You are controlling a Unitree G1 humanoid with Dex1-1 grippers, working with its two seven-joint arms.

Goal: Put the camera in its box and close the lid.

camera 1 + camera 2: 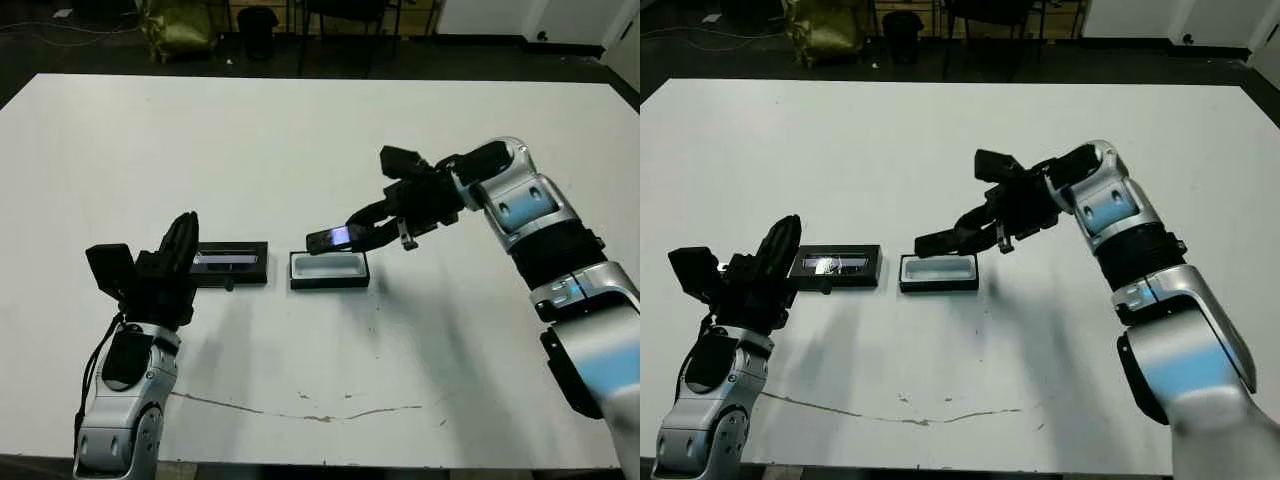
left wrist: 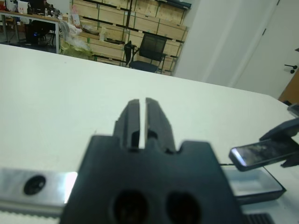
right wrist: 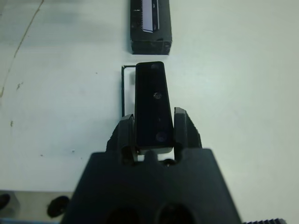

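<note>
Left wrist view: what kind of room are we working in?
Probably a lab or workshop storeroom: stacked cardboard boxes on shelves, a black office chair and a cluttered desk stand beyond the white table.

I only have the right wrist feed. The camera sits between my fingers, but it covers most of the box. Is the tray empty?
Observer: Yes. The head view shows the box with its white lining bare, nothing inside.
Operator: Is the camera already down in it?
Observer: No. The camera is held above the box's far part, tilted, not touching it.
Operator: Where's the left arm?
Observer: The left gripper is raised beside the lid, on the side away from the box, fingers nearly together and holding nothing.
Operator: Is the lid clear of the box?
Observer: Yes, it lies flat with a gap of table between them.
</note>
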